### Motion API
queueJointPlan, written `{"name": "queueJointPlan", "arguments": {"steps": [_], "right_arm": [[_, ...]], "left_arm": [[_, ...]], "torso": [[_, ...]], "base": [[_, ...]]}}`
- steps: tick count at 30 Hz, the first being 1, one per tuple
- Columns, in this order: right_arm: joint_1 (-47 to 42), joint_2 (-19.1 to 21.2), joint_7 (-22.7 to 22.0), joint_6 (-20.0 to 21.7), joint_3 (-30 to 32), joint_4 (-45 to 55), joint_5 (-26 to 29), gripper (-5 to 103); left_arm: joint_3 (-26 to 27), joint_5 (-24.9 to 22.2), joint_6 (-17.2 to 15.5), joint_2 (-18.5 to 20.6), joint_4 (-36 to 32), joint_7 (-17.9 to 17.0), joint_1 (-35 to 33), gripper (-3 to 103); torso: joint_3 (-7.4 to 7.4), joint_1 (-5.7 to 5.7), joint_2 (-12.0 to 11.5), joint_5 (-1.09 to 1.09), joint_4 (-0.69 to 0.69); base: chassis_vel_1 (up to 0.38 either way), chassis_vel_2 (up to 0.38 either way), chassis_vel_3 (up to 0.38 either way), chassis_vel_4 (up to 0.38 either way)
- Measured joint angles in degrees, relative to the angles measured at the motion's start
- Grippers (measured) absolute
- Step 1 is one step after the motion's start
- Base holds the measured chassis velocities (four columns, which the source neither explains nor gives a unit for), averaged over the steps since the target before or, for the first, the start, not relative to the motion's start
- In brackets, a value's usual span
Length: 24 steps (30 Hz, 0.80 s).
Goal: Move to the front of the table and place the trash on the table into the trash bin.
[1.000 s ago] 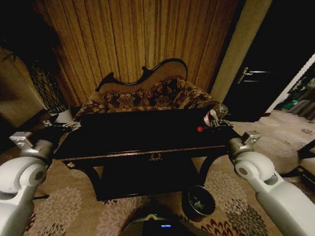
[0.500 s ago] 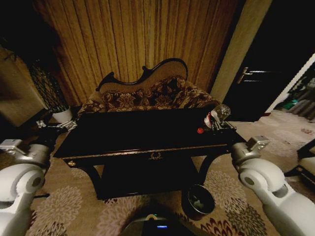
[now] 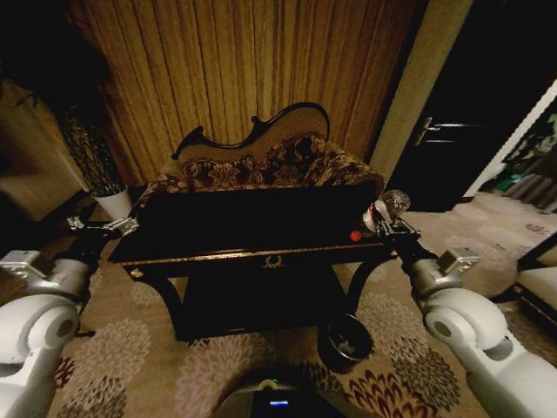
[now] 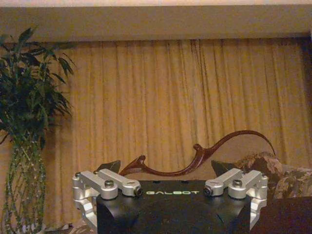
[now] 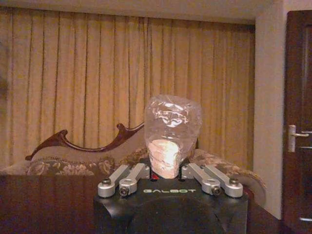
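Right hand (image 3: 389, 228) farther back, bottle (image 5: 168, 134) cap visible.

You have the counter (image 3: 252, 252) straight ahead, wide, black and glossy, with gold trim along its front edge, a gold ornament at the middle, curved legs and a lower shelf. At its right end you can see a clear plastic bottle (image 3: 384, 209) with a red cap and red-white label, tilted with its base up and cap low. The bin (image 3: 345, 341), small, round and dark, stands upright on the carpet by the counter's front right leg, with pale scraps inside.
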<state>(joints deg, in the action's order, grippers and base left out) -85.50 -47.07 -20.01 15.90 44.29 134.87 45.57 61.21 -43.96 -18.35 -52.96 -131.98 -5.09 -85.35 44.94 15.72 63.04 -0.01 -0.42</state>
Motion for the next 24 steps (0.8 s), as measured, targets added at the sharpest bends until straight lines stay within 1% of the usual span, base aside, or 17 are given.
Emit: {"name": "queueJointPlan", "arguments": {"steps": [4,7,8,11,12,13,14,15,16,17,19,20,22,24], "right_arm": [[0.0,-1.2,0.0,-0.8,-2.3,-2.8,-2.0,24],[-0.6,-3.7,0.7,-1.0,-4.5,-8.2,-4.0,24],[-0.6,-3.7,0.7,-1.0,-4.5,-8.2,-4.0,24],[-0.5,-6.3,3.8,-1.2,-6.1,-16.6,-7.1,24],[-0.5,-6.3,3.8,-1.2,-6.1,-16.6,-7.1,24],[0.0,-6.9,4.4,-1.5,-6.6,-19.1,-7.4,24],[1.7,-7.9,5.2,-2.1,-7.8,-25.1,-7.9,24],[1.7,-7.9,5.2,-2.1,-7.8,-25.1,-7.9,24],[2.6,-8.4,5.8,-2.6,-8.3,-28.2,-8.2,24],[4.3,-9.2,6.7,-3.5,-9.2,-33.5,-9.3,24],[7.1,-10.5,7.9,-5.0,-10.8,-40.8,-10.9,24],[7.1,-10.5,7.9,-5.0,-10.8,-40.8,-10.9,24],[9.2,-11.7,8.4,-6.2,-12.0,-46.6,-12.0,24],[11.3,-13.6,9.4,-8.6,-12.7,-53.7,-14.6,24]], "left_arm": [[-0.4,0.2,0.0,-0.6,0.0,-0.1,0.2,100],[-1.2,0.9,0.0,-1.6,-0.4,-0.4,0.1,100],[-1.2,0.9,0.0,-1.6,-0.4,-0.4,0.1,100],[-1.6,1.0,-0.4,-1.8,-1.1,-1.0,-0.1,100],[-1.6,1.0,-0.4,-1.8,-1.1,-1.0,-0.1,100],[-1.6,1.0,-0.5,-1.8,-1.1,-1.1,-0.1,100],[-1.5,1.0,-0.9,-1.7,-1.4,-1.1,0.1,100],[-1.5,1.0,-0.9,-1.7,-1.4,-1.1,0.1,100],[-1.4,0.9,-1.1,-1.7,-1.5,-1.2,0.2,100],[-1.4,0.9,-1.3,-1.7,-1.6,-1.2,0.1,100],[-1.4,1.0,-1.4,-1.7,-1.8,-1.3,0.0,100],[-1.4,1.0,-1.4,-1.7,-1.8,-1.3,0.0,100],[-1.4,1.0,-1.5,-1.8,-1.9,-1.4,-0.1,100],[-1.4,1.0,-1.6,-2.0,-2.0,-1.5,-0.3,100]], "torso": [[-0.01,-0.02,0.0,0.02,0.00],[-0.02,-0.04,0.0,0.01,0.00],[-0.02,-0.04,0.0,0.01,0.00],[0.02,0.00,0.0,0.02,-0.01],[0.02,0.00,0.0,0.02,-0.01],[0.03,0.03,0.0,0.03,-0.02],[0.03,0.06,0.0,0.01,0.00],[0.03,0.06,0.0,0.01,0.00],[0.03,0.06,0.0,0.02,0.00],[0.03,0.06,0.0,0.03,0.00],[0.02,0.04,0.0,0.02,0.00],[0.02,0.04,0.0,0.02,0.00],[0.00,0.00,0.0,0.00,0.00],[0.00,-0.01,0.0,0.01,0.00]], "base": [[0.138,-0.165,-0.187,0.160],[0.067,-0.074,-0.066,0.097],[0.050,-0.032,-0.041,0.082],[0.000,0.000,0.000,0.000],[0.000,0.000,0.000,0.000],[-0.013,0.020,0.019,-0.050],[0.000,0.000,0.000,0.000],[0.000,0.000,0.000,0.000],[0.000,0.000,0.000,0.000],[-0.012,0.059,-0.002,-0.018],[0.000,0.000,0.000,0.000],[0.000,0.000,0.000,0.000],[0.000,0.000,0.000,0.000],[0.000,0.000,0.000,0.000]]}}
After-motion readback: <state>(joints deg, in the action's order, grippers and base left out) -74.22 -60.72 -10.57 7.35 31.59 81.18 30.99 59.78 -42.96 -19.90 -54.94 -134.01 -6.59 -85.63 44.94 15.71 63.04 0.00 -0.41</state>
